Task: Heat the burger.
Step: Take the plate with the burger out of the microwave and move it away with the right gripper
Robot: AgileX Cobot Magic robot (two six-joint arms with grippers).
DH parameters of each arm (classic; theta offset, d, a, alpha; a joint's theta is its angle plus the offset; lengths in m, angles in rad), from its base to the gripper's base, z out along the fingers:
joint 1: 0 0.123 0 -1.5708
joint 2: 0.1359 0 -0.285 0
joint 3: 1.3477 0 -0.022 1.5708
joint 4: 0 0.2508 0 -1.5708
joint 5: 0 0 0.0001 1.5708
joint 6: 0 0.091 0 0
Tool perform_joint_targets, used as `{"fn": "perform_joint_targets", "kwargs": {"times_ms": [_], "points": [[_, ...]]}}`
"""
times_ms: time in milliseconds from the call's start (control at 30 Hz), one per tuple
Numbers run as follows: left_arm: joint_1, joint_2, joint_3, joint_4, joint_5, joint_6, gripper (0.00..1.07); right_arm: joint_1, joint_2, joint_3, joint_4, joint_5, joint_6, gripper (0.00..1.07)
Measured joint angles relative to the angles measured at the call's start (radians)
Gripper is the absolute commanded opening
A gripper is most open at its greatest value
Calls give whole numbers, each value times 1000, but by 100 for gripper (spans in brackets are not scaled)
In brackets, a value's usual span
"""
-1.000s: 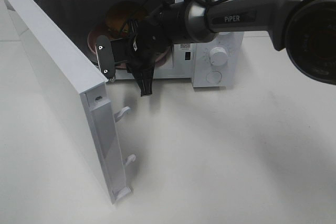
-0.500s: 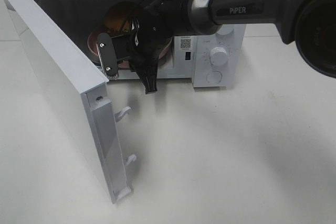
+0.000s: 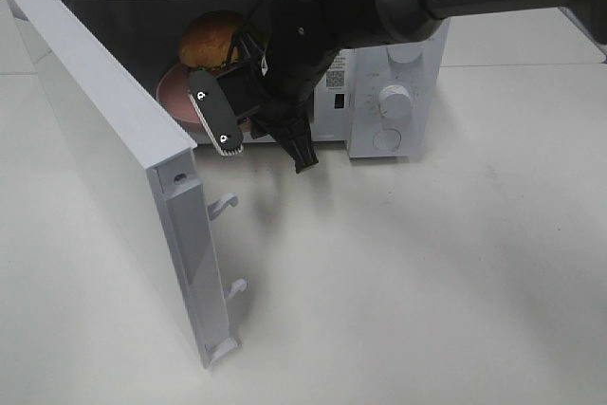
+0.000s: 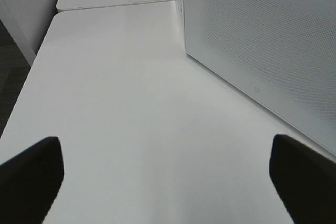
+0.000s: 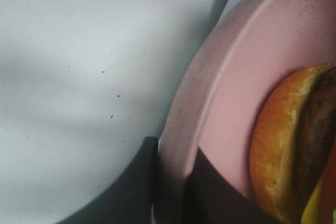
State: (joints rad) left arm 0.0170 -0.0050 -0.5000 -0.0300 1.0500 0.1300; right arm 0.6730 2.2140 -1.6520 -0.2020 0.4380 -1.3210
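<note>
- I see the burger on the pink plate, inside the microwave with its door swung wide.
- My right gripper is nearly closed, its fingers pinched on the plate rim at the oven mouth; the burger sits just beyond the fingertips, further in on the plate, not touching them.
- My left gripper has its jaws fully apart and holds nothing, above the bare white bench beside the door, well apart from the burger.
</note>
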Motion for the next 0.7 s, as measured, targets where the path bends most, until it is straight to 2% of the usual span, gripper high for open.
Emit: {"fn": "perform_joint_targets", "kwargs": {"times_ms": [433,700], "points": [[0,0,0,0,0,0,100,-22,-118,177,144,-97,-241,0],[0,0,0,0,0,0,100,-22,-184,247,172,-108,-308,0]]}}
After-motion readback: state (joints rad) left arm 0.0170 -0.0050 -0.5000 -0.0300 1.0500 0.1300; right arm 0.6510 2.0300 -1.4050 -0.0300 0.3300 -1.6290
